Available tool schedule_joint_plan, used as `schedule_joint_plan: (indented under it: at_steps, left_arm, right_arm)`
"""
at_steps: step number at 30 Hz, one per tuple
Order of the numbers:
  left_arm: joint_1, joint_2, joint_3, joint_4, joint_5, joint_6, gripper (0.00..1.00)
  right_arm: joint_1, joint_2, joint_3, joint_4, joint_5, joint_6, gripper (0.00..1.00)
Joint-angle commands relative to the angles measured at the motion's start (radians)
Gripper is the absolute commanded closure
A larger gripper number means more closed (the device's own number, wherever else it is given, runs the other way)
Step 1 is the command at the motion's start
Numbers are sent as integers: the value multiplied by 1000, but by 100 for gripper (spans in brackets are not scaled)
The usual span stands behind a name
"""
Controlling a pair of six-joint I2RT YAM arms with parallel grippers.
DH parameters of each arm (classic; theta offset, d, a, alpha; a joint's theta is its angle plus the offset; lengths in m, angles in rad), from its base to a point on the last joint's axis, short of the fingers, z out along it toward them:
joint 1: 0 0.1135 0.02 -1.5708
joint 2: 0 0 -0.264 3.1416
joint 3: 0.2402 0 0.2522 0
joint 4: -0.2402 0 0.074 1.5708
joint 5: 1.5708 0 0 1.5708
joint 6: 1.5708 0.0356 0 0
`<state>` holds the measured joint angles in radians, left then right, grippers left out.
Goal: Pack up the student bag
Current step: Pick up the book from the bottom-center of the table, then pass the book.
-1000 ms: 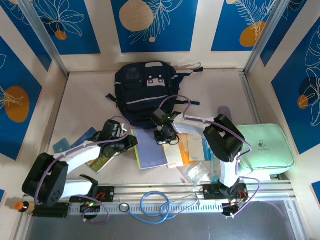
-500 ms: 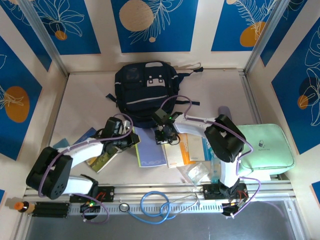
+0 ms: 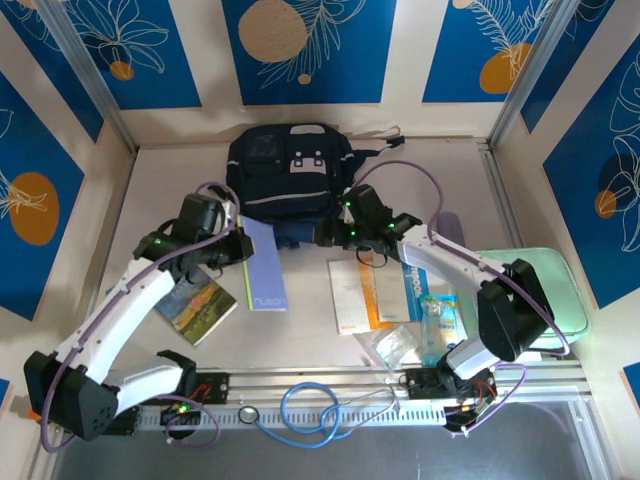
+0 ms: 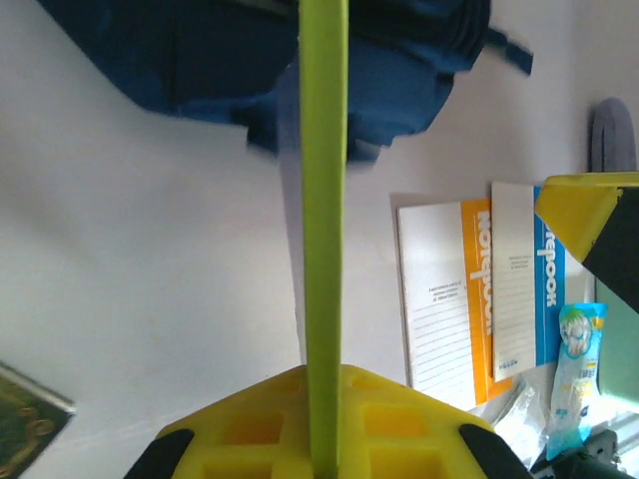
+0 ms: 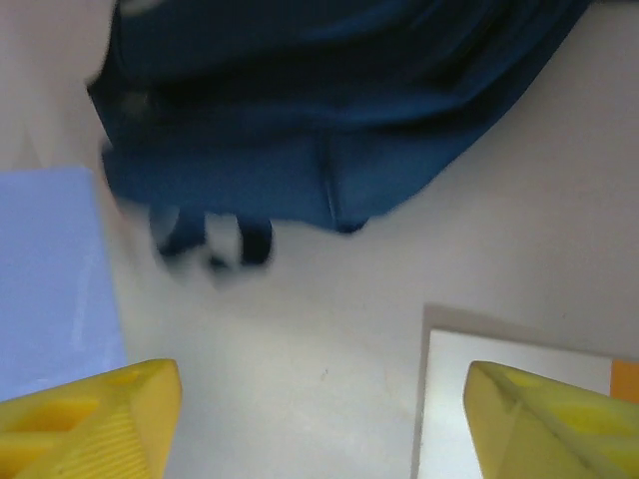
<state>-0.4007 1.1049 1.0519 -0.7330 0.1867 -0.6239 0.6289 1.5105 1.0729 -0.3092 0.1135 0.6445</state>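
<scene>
Left end effector raised lilac notebook; right end effector opened

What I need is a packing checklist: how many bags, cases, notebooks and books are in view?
Student bag: 1
Mint case: 1
Notebooks: 3 (lavender notebook, orange notebook, blue notebook)
Green book: 1
Total: 6

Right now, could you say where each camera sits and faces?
Top external: above, behind the bases, looking down on table, student bag, left gripper, right gripper.
Left wrist: on left arm, looking down past its shut gripper at bag, orange notebook.
Right wrist: looking down between its open fingers at bag, lilac notebook.
Shared: all three see the bag.
</scene>
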Motion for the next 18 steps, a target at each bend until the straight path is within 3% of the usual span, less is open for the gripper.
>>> schedule_joint_plan:
  at_steps: [1, 7, 11, 18]
  left_arm:
    - [23, -35, 129, -52, -101, 74, 100]
    - [23, 33, 181, 249, -56, -88, 100]
    - [23, 70, 108, 540, -84, -264, 100]
    - [23, 196, 107, 803, -97, -442, 100]
  right_arm:
    - [-44, -36, -51, 124, -70, 52, 29]
    - [-172, -2, -89, 345, -404, 264, 31]
    - [-185, 2, -92, 464, -474, 365, 26]
    - [-193, 26, -96, 635, -555, 576, 16]
